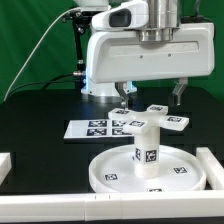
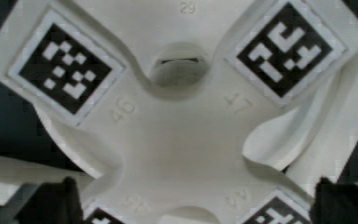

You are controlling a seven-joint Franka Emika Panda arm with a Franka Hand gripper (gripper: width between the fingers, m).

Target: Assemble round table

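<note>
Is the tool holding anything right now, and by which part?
Nothing is held. The tool hangs open above the cross-shaped base, its fingers clear of it.

White cross-shaped base w/ tags, centre hole, end effector fingertips apparently apart

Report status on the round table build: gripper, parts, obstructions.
Gripper open, empty, directly over white cross-shaped base. Short white cylindrical leg upright in large white round disc. Base already on top of leg. Nothing seen in the way.
</note>
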